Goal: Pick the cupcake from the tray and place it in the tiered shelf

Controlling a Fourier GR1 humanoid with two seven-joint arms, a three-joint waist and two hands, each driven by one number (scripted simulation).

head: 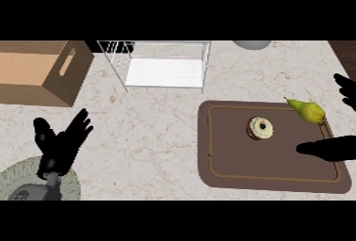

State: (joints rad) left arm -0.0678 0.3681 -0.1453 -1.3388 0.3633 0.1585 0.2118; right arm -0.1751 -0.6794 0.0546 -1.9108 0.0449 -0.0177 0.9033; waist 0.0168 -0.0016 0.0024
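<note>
The cupcake (261,128) sits on the brown tray (230,164), up in the tray's far half and slightly left of its middle, frosting facing up, untouched. Just beyond it, on the tray's far right corner, lies a pear (306,110), stem pointing away to the upper left, close to the cupcake but not touching it. Now the hands: the right hand (327,148) comes in from the right edge, hovering over the tray's right side, and I cannot tell how its fingers are set, since it shows only as a dark shape. The cupcake lies to the left of that hand and slightly farther from the robot, so this is clearly the nearer hand and the likely one for the pick. The left hand (62,139) rests well off to the left, fingers up and spread, holding nothing, above a round mat (21,174) at the lower left corner. The tiered shelf (167,66), a wire frame with a white level, stands at the far side of the counter (139,132), up and left of the tray, with a cardboard box (42,70) to its left. By my reading the pick has not begun; the carry would then run up and left toward the shelf.
</note>
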